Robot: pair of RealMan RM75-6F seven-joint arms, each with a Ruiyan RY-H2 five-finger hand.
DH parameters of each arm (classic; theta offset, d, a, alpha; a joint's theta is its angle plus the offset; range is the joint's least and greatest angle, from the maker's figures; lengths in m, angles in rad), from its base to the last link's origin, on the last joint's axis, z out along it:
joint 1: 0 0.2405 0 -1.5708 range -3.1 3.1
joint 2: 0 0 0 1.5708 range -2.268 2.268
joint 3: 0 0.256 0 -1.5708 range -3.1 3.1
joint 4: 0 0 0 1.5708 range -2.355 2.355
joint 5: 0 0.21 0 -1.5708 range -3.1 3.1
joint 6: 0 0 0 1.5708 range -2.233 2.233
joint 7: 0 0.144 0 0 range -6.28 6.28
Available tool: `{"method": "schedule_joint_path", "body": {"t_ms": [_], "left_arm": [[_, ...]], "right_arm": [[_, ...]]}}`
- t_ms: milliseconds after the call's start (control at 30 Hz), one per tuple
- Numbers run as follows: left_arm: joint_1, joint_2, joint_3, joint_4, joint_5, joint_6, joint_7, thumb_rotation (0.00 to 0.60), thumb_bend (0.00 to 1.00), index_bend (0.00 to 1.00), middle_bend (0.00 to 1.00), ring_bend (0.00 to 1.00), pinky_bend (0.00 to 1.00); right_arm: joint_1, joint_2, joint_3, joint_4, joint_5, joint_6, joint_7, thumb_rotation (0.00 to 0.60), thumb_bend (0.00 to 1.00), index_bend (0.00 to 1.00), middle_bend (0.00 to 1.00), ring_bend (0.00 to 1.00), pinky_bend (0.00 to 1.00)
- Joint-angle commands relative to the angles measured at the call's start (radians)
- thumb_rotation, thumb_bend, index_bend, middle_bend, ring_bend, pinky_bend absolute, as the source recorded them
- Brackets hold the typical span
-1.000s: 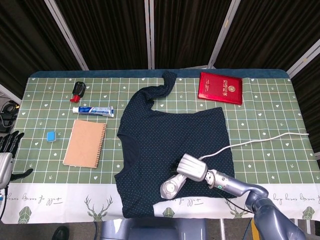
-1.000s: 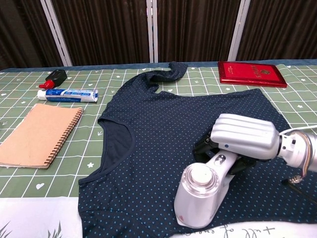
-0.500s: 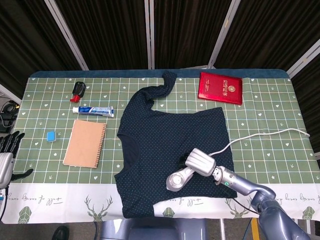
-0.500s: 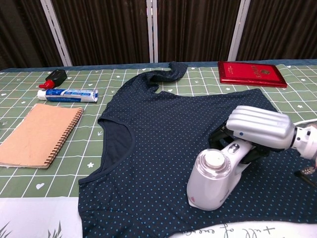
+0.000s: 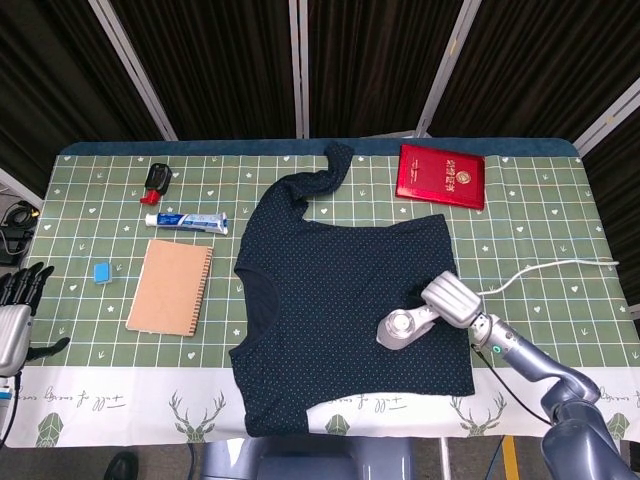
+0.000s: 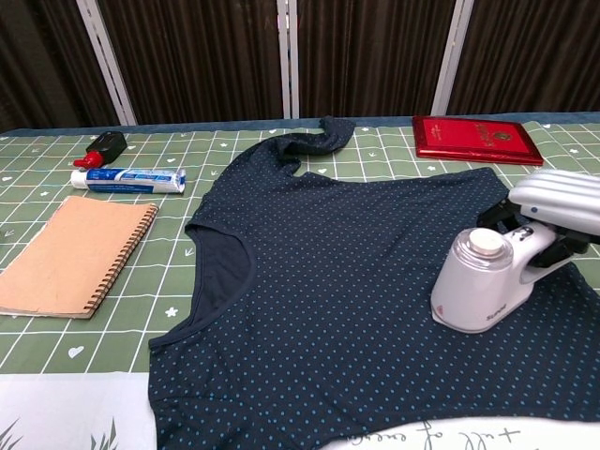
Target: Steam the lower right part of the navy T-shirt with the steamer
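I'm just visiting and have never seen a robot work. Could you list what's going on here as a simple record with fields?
Job: steaming a navy T-shirt
Tool: white steamer, resting on the shirt's right part
Right hand: grips the steamer
Left hand: holds nothing, at the table's left edge
Cord: trails to the right
Also on the table: notebook, toothpaste, red booklet

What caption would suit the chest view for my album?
Robot's right hand holds a white steamer on a navy T-shirt, beside a notebook.
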Motion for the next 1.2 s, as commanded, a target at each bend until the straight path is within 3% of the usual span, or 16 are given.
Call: {"method": "schedule_joint_path", "body": {"t_ms": [33,867,1200], "left_arm": [[-0.001,-0.001,0.002,-0.001,0.003,0.0,0.002,0.6,0.0,0.0,0.0,0.0,0.0],[0.003,0.008,0.003,-0.005,0.009,0.006,-0.017,0.6,0.0,0.0,0.0,0.0,0.0],[0.006,0.012,0.001,-0.001,0.008,0.009,-0.029,0.6,0.0,0.0,0.0,0.0,0.0]], "right_arm": [[-0.001,0.003,0.0,0.0,0.0,0.002,0.01,0.6,0.63,0.74,0.66,0.66,0.96],[0.062,-0.099,-0.056,-0.114,-0.096,0.152,-0.11,0.6,0.62,0.74,0.66,0.66,0.96],[0.066,-0.094,-0.039,-0.149,-0.081,0.143,-0.14,0.6,0.61,0.74,0.66,0.66,0.96]]}}
